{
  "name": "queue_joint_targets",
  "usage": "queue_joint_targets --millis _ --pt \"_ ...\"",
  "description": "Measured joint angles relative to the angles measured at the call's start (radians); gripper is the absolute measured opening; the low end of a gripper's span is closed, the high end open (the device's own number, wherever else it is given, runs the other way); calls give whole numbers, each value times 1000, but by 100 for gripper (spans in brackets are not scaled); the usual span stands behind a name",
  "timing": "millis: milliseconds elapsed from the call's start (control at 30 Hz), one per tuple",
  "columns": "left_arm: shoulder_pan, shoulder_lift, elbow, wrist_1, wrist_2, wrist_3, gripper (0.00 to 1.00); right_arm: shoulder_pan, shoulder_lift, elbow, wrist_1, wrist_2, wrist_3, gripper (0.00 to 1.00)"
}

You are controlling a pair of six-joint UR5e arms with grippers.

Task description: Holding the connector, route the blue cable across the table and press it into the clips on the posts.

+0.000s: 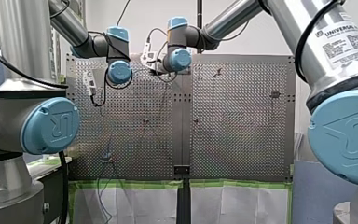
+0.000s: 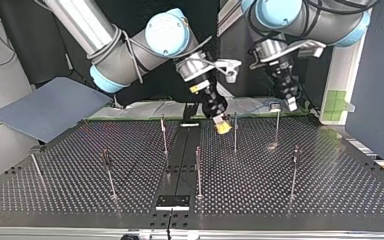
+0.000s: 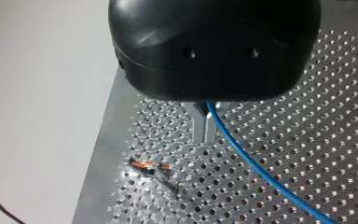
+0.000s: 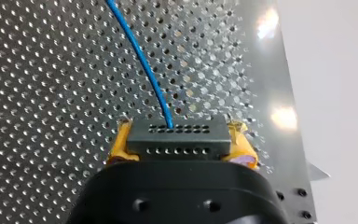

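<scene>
Our left arm [image 1: 14, 46] and our right arm [image 1: 284, 14] are bare silver tubes with pale-blue joint caps [image 1: 51, 125] bearing a UR mark. Black cables run along both. The right arm carries a white label [image 1: 342, 42] reading "UNIVERSAL ROBOTS". Our left gripper [image 3: 204, 133] has a rounded black housing, two recessed holes and metal fingers [image 3: 199, 123] — our right gripper [image 4: 177, 140] has yellow pads [image 4: 121, 144].
</scene>
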Motion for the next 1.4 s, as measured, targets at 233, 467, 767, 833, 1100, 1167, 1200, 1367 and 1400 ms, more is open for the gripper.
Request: queue_joint_targets --millis 233,467,767,833,1100,1167,1200,1367,1400 --pt "31 0 27 -2 14 9 0 8 40 -61 27 -6 2 0" --pt "80 -4 47 -14 70 11 0 8 50 -119 69 -12 3 0" --pt "157 -5 60 -13 159 15 0 11 86 -208 107 -17 3 0" --pt "167 -10 65 -13 175 14 0 14 102 -227 114 -18 2 0" --pt "189 -51 122 -15 210 -6 0 28 141 -287 123 -26 8 0" --pt "194 -65 140 -17 214 -14 0 29 143 -297 124 -26 12 0" --pt "197 -71 146 -18 213 -17 0 29 145 -300 124 -26 14 0" --pt "216 -88 166 -18 208 -22 0 28 150 -311 125 -27 21 0" --pt "219 -88 167 -17 208 -19 0 28 152 -311 125 -27 22 0"
